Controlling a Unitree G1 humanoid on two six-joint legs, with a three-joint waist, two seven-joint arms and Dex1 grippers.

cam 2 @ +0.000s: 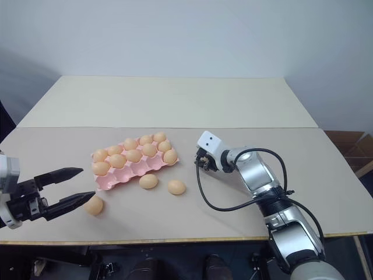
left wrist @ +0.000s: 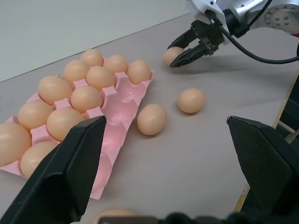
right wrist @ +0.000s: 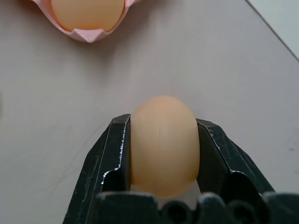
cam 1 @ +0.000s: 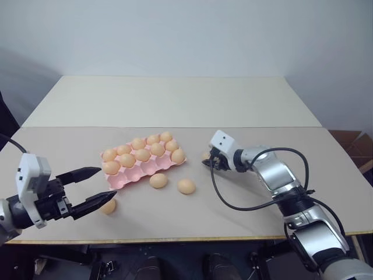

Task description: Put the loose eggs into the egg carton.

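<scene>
The pale-pink egg carton (cam 1: 133, 175) lies left of the table's middle, with several eggs in its back rows and most of its front row bare. To its right, my right gripper (cam 1: 210, 162) is shut on a loose egg (right wrist: 163, 144) low over the table; in the right wrist view both fingers press its sides. Two more loose eggs (cam 1: 158, 180) (cam 1: 186, 186) rest just in front of the carton. Another egg (cam 1: 108, 206) lies near the front edge at the left, partly behind the lower finger of my open left gripper (cam 1: 106, 183), which holds nothing.
A second pale table (cam 1: 175, 99) joins the near one along a seam behind the carton. The near table's front edge (cam 1: 192, 238) runs just below the loose eggs. A black cable (cam 1: 233, 204) loops from my right wrist over the tabletop.
</scene>
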